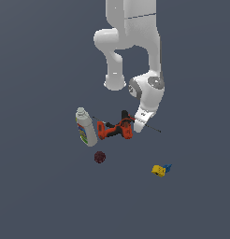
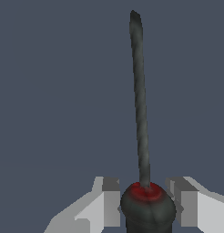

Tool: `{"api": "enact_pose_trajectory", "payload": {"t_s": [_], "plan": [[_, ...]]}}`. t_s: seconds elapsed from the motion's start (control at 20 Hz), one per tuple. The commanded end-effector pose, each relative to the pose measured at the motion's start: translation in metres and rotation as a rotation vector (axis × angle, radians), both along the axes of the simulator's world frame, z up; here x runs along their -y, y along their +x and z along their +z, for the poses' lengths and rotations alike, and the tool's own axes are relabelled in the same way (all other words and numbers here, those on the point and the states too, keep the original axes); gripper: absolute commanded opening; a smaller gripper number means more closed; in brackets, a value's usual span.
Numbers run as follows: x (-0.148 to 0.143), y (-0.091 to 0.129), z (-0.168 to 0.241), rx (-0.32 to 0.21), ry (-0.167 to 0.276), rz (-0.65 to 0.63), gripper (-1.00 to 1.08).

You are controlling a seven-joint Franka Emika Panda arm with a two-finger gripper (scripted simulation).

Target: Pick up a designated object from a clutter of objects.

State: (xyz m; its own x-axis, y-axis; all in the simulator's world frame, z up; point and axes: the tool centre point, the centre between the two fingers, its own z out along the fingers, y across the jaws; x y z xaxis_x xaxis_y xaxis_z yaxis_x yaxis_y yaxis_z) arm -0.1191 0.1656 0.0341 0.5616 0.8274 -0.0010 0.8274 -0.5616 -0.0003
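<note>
Screwdriver (image 2: 148, 207) handle seen between spread gripper (image 2: 145, 200) fingers; contact cannot be told. Drill (image 1: 115, 130) just beside, bottle (image 1: 85, 127) near.

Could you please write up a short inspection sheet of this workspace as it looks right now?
Surface: plain dark grey-blue floor, unmarked.
Job's things: black-and-red screwdriver, handle between the fingers; thin shaft points away.
Clutter: white bottle lying beside the orange-red drill; dark-red ball and yellow-and-blue piece lie apart.
Grippers: gripper low over the screwdriver handle, a finger on each side; contact cannot be confirmed.
Cables: nothing seen.
Surroundings: nothing seen.
</note>
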Motion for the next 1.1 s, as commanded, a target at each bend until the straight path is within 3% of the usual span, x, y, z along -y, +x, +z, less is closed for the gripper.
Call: {"api": "enact_pose_trajectory", "payload": {"t_s": [0.0, 1.05], "plan": [[0.010, 0.001, 0.011, 0.001, -0.001, -0.002, -1.00], [0.125, 0.009, 0.156, 0.000, 0.007, 0.000, -1.00]]}}
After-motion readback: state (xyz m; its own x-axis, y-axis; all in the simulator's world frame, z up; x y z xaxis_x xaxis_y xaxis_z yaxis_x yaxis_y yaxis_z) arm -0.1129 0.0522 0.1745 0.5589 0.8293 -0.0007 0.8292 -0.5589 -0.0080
